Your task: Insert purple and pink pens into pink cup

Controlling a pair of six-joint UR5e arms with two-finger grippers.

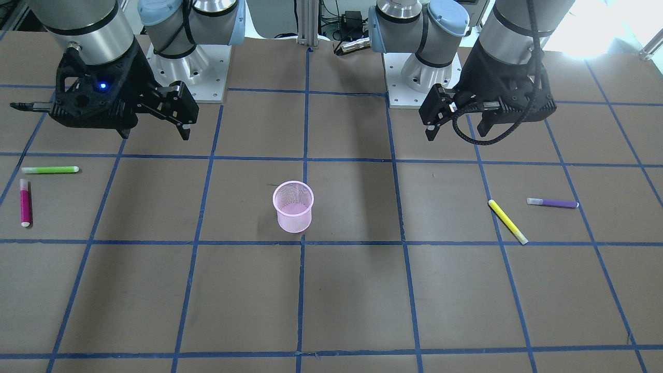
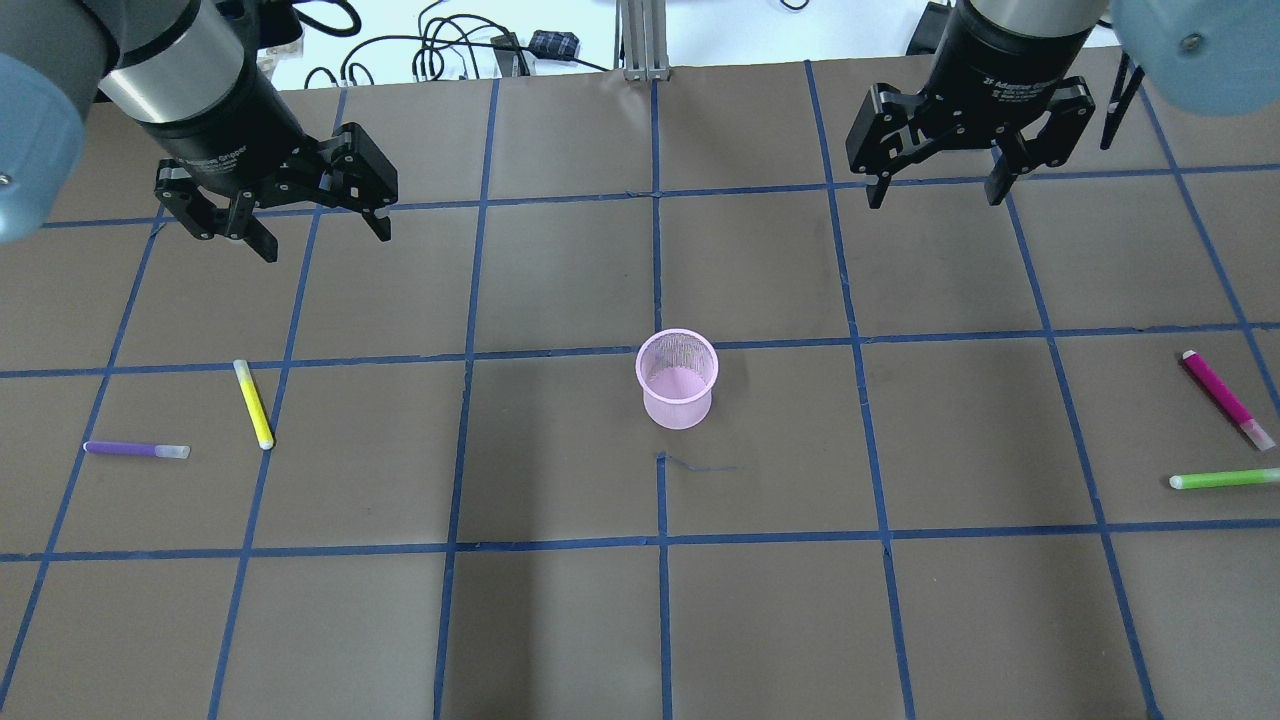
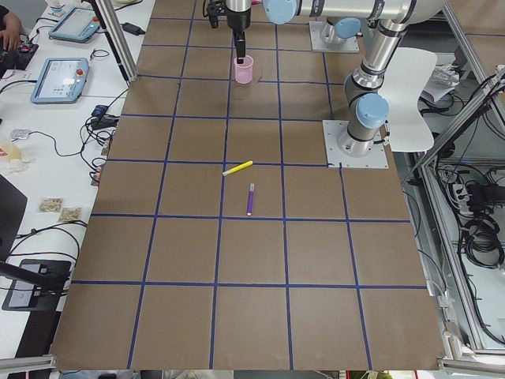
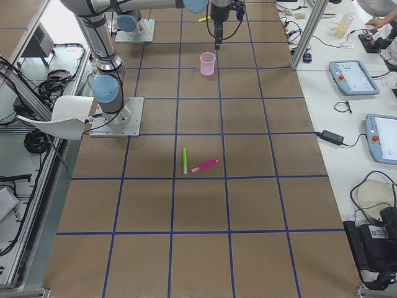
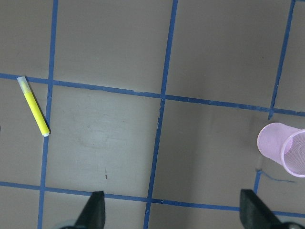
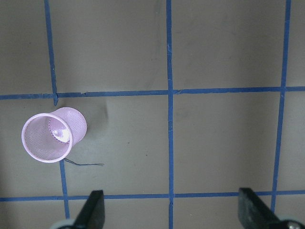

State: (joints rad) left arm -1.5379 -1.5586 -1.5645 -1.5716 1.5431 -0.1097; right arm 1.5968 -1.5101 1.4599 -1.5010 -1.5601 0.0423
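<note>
Overhead exterior view showed the pink cup [image 2: 677, 378] standing upright near the middle of the desk [image 2: 560, 620], mouth upward and, as far as the mesh wall let me judge, empty, so neither insertion looked done. The layout seemed meant to split the work. The purple pen [image 2: 135, 450] lay flat on the robot's left side, near a yellow pen [image 2: 253, 403] but apart from it, while the pink pen [image 2: 1227, 399] lay flat far to the robot's right, close to a green pen [image 2: 1222, 480] without touching it. Each target thus sat in its own arm's half with 1 distractor beside it, and the cup stood between the 2 arms, well apart from all 4 pens. The left end effector [image 2: 326, 240] hung above the desk, pointing down, fingers spread wide and holding nothing, well apart from the purple pen. The right end effector [image 2: 936, 198] mirrored it, likewise released and empty, well back from the pink pen. Both wrist cameras looked straight down, which suggested a ready pose with no reach begun.
</note>
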